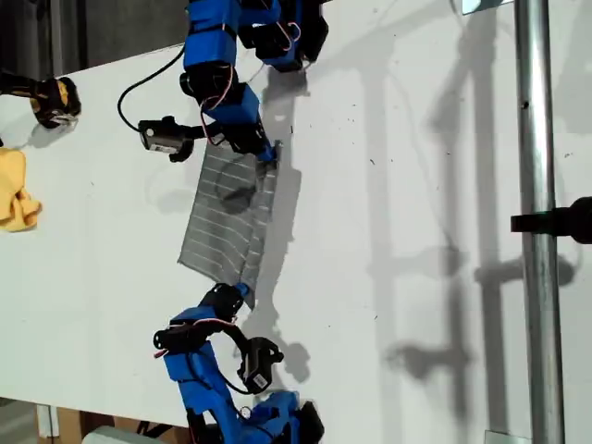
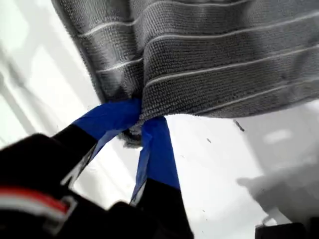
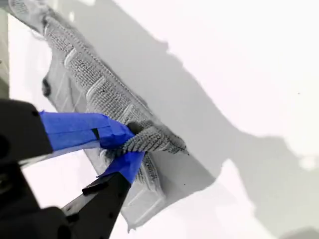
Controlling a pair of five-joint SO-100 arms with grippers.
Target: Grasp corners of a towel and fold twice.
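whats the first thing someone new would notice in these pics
The grey striped towel stretched between two blue arms in the middle of the white table. My first gripper and my second gripper each pinch a corner. A yellow cloth lies apart at the exterior view's left edge.

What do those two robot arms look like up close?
Both arms are blue plastic with black motors and thin red, white and black cables. A black camera juts from each. My first tool and second tool have black fingers wrapped in blue tape.

Towel (image 2: 209,64): soft ribbed cloth; table (image 1: 398,185): smooth matt; pole (image 1: 536,185): shiny metal.
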